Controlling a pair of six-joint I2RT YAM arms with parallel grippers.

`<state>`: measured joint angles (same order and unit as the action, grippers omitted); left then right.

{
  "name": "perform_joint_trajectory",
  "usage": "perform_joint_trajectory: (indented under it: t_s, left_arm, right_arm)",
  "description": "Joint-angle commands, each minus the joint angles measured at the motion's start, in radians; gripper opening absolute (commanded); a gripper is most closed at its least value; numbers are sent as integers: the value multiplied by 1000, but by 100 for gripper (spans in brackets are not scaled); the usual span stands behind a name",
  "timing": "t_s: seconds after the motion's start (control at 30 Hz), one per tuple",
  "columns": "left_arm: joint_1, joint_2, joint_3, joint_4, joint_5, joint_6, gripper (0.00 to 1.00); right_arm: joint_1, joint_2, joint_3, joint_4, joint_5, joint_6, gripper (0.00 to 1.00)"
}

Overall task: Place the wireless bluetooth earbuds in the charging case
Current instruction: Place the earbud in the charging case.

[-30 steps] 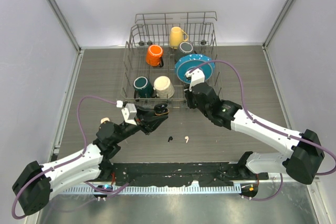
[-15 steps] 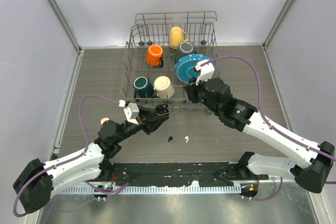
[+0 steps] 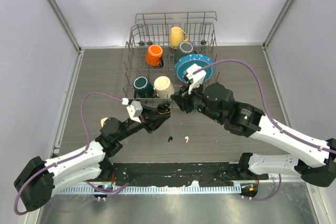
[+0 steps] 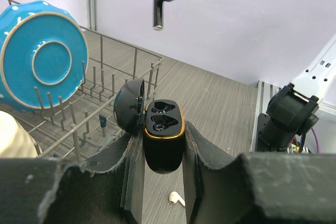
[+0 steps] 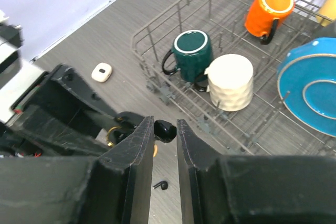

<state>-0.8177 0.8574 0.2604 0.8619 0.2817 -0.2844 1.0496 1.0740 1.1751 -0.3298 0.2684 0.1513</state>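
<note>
Across the overhead view lay the grey table point(image 3: 94, 77), and at upper centre I saw the wire dish rack point(image 3: 131, 59) standing on it. Inside the rack a blue plate point(image 3: 182, 69) stood on edge toward the right. A yellow mug point(image 3: 176, 36) and a grey mug point(image 3: 186, 48) sat near the back, and an orange mug point(image 3: 154, 54) was left of the plate. A teal mug point(image 3: 142, 85) and a cream mug point(image 3: 164, 86) stood side by side along the front.

Just below the rack's front edge, near the centre of the frame, my left gripper point(image 3: 160, 115) was clamped on the black charging case point(image 4: 164, 140), one finger on each side. The case was up off the table, its lid swung open to the left and its gold-rimmed top facing up in the left wrist view. Its wells were empty.

My right gripper point(image 3: 177, 103) was closed on a black earbud point(image 4: 157, 11). The earbud showed at the top of the left wrist view with its stem pointing down, above the open case and apart from it.

A small white case point(image 5: 102, 71) sat on the table at the left of the right wrist view. At lower centre in the overhead view, a second black earbud point(image 3: 169, 139) and a white earbud point(image 3: 186, 139) lay on the table, near each other but not touching.
</note>
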Motion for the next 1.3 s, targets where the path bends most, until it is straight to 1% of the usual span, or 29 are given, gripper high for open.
perform_joint_trajectory:
  t_s: [0.0, 0.27, 0.8, 1.27]
  left_arm:
    - [2, -9, 59, -15, 8, 28, 0]
    - [0, -12, 73, -27, 7, 34, 0]
    - [0, -15, 74, -29, 13, 34, 0]
    - [2, -37, 71, -37, 16, 40, 0]
  right_arm:
    - [56, 9, 49, -40, 31, -38, 1]
    - [116, 15, 18, -37, 104, -61, 1]
    - [153, 67, 17, -32, 126, -68, 1]
    - [190, 96, 20, -63, 180, -124, 1]
